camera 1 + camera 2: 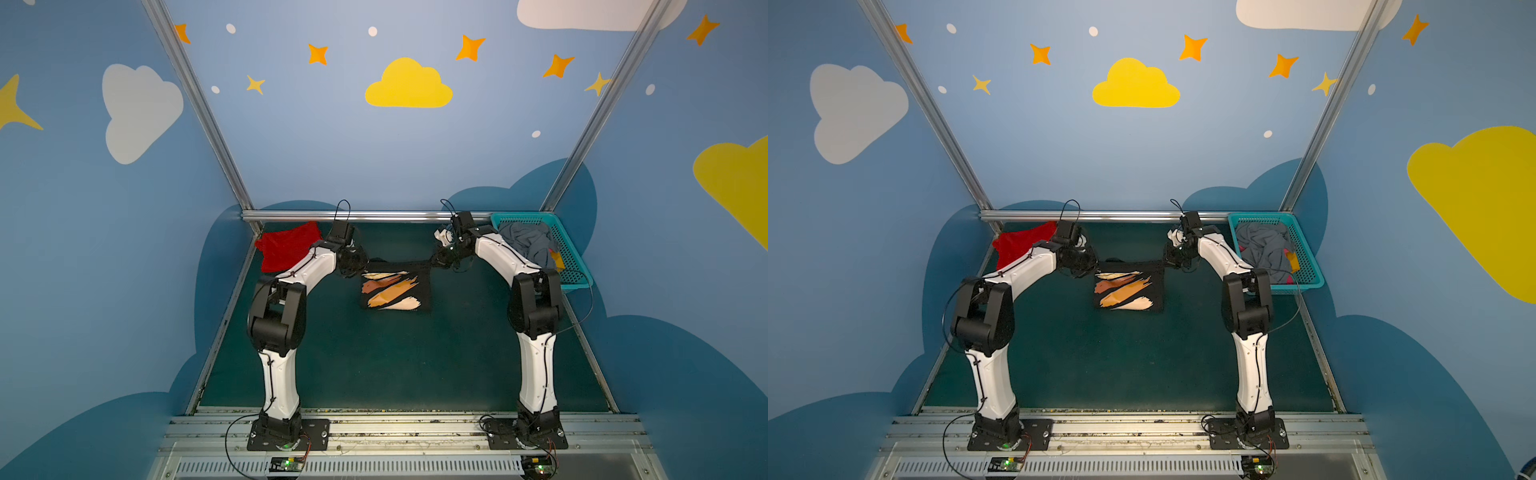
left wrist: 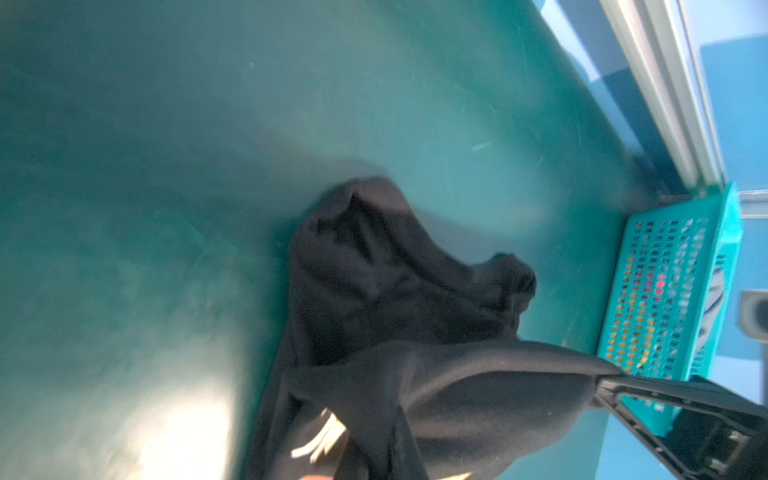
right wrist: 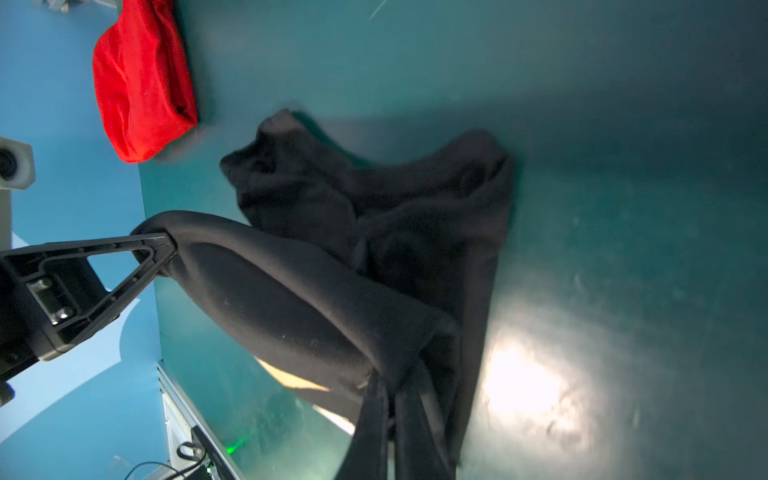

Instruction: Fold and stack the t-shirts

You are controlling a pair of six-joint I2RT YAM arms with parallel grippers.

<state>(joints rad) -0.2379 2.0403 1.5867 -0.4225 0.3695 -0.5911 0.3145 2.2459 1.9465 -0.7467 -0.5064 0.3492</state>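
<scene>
The black t-shirt (image 1: 395, 291) with cream, tan and brown brush-strokes hangs in the middle of the green mat in both top views. Its far edge is stretched between my two grippers. My left gripper (image 1: 360, 266) is shut on the left end of that edge, and in the right wrist view its fingers (image 3: 160, 249) pinch black cloth. My right gripper (image 1: 434, 259) is shut on the right end. The left wrist view shows it (image 2: 602, 380) clamped on the cloth. Loose black folds (image 3: 374, 199) lie bunched on the mat. The red t-shirt (image 1: 286, 249) lies folded at the far left corner.
A teal mesh basket (image 1: 575, 266) stands at the far right corner and holds grey cloth (image 1: 528, 245) with bits of yellow and pink. An aluminium rail (image 1: 374, 215) runs along the back of the mat. Blue walls close in both sides.
</scene>
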